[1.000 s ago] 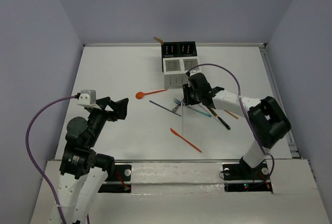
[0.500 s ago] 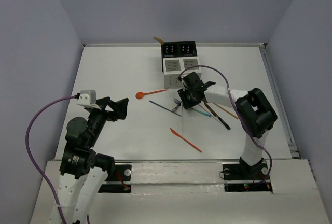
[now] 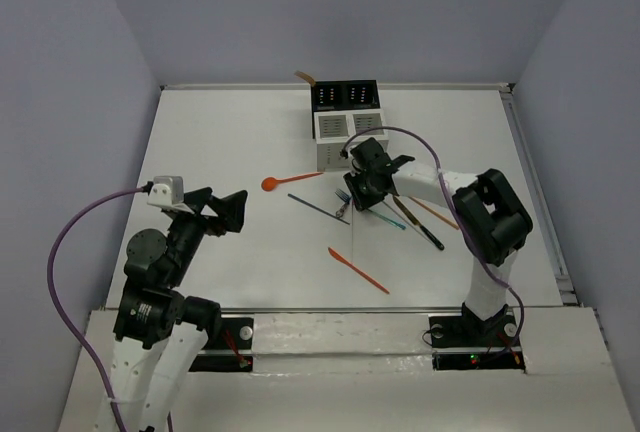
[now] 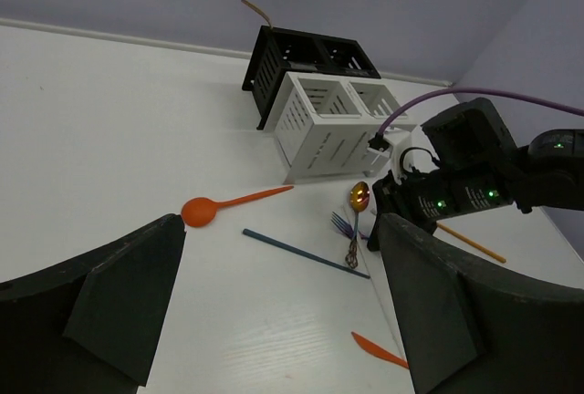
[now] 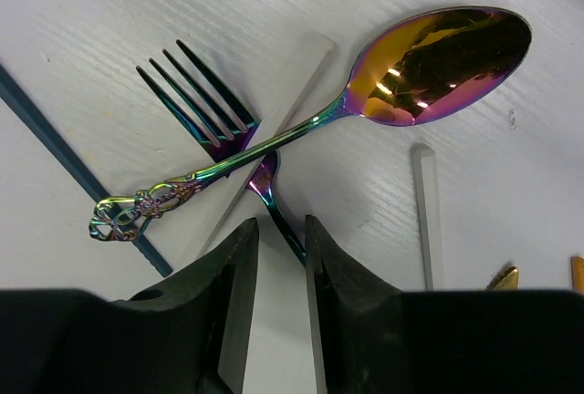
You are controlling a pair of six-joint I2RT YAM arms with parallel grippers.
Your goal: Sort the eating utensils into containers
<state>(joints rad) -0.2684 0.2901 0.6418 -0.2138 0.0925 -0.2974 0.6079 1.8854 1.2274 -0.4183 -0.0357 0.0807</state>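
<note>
Two white holders [image 4: 324, 143], two black holders [image 4: 266, 75], one orange spoon [image 3: 272, 183], one iridescent spoon [image 5: 438, 61], one fork [image 5: 205, 102], one orange knife [image 3: 357, 270]

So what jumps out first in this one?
An iridescent spoon lies crossed over a matching fork, filling the right wrist view, with the right gripper straddling the fork's handle. Left of the containers, an orange spoon stands out on the white table.

One spoon [image 5: 438, 66] and the fork [image 5: 205, 107] shimmer iridescent gold, purple and teal. The other spoon [image 3: 293, 179] and a knife [image 3: 357, 270] are orange; the perforated holders [image 3: 338, 130], white and black.
</note>
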